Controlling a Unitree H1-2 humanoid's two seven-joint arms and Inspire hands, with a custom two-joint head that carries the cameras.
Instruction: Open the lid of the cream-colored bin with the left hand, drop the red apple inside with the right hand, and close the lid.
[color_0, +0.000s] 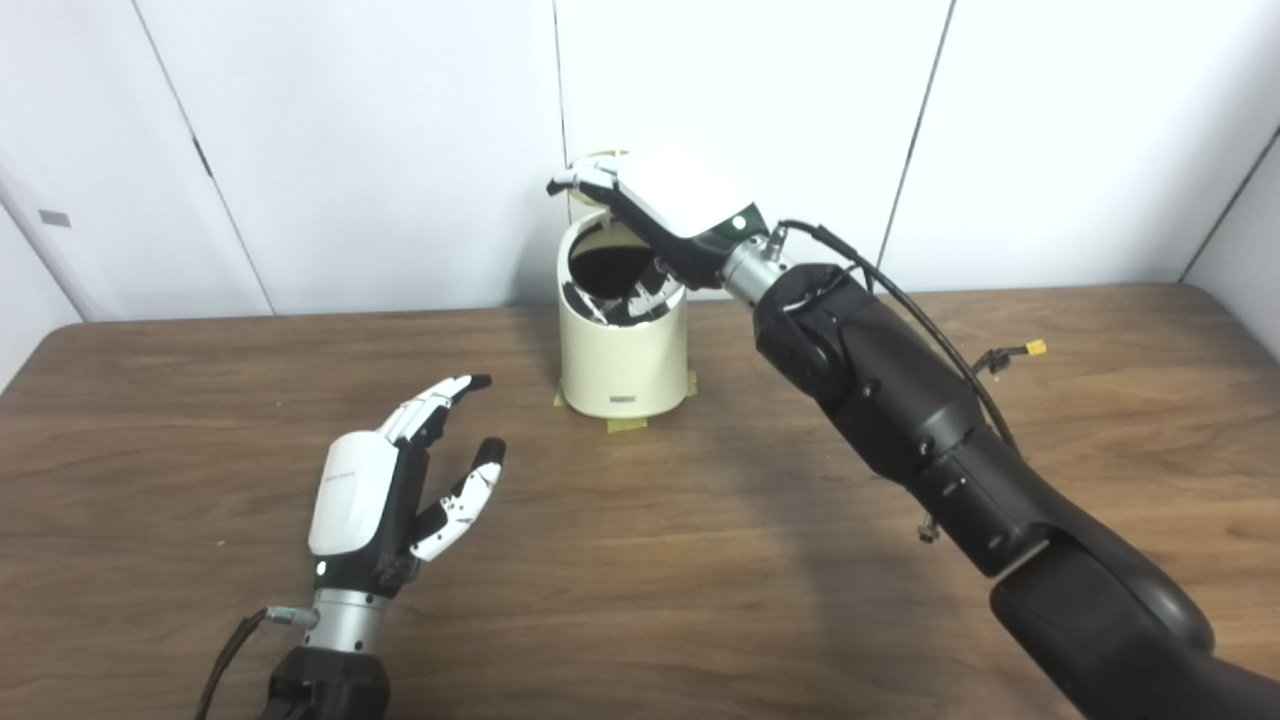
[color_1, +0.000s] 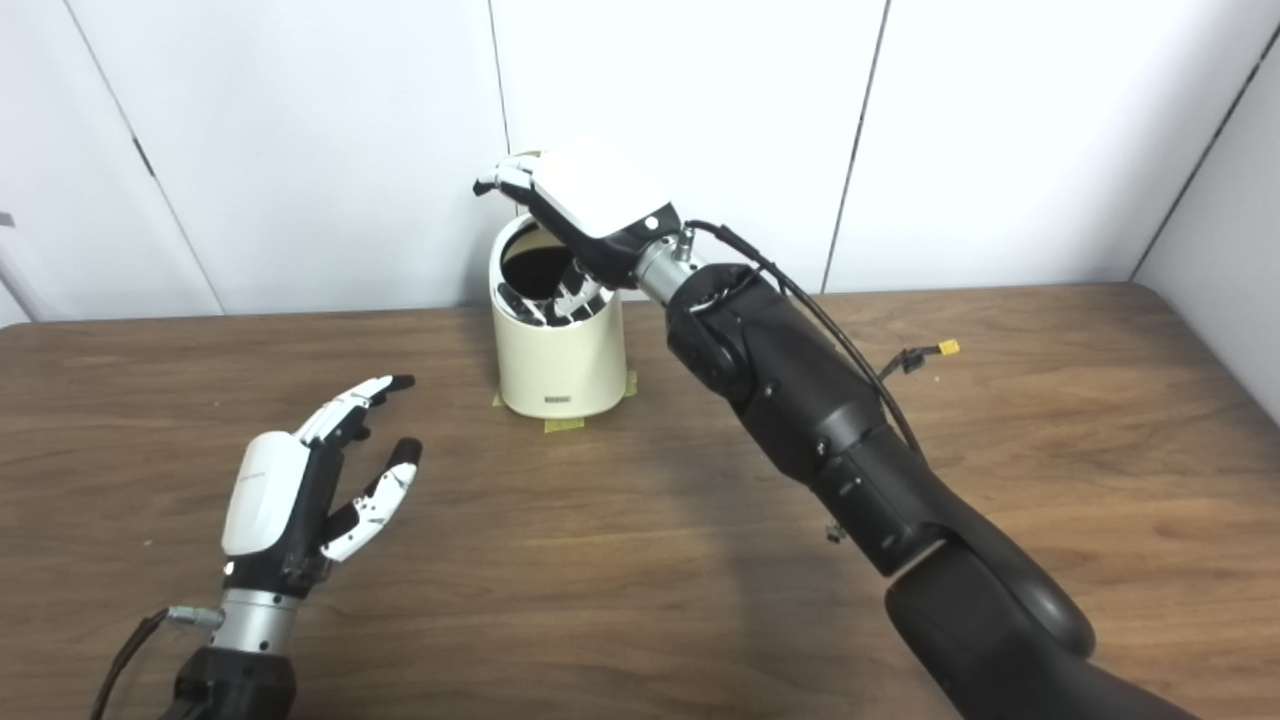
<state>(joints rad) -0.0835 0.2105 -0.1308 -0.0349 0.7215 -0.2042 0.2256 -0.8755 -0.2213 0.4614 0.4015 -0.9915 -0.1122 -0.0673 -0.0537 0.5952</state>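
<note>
The cream-colored bin (color_0: 622, 360) stands at the back middle of the table with its dark mouth uncovered. A sliver of its raised lid (color_0: 598, 157) shows behind my right hand. My right hand (color_0: 675, 205) hovers over the rim, palm down, fingers reaching towards the raised lid and only the thumb dipping into the opening, with nothing visible in it. No red apple shows in either view; the bin's inside is dark. My left hand (color_0: 385, 495) rests low over the table at the front left, well away from the bin, open with its fingers spread and empty.
Yellow tape (color_0: 625, 425) marks the bin's foot on the wooden table (color_0: 700, 560). A cable with a yellow connector (color_0: 1035, 348) hangs off my right forearm. White wall panels stand close behind the bin.
</note>
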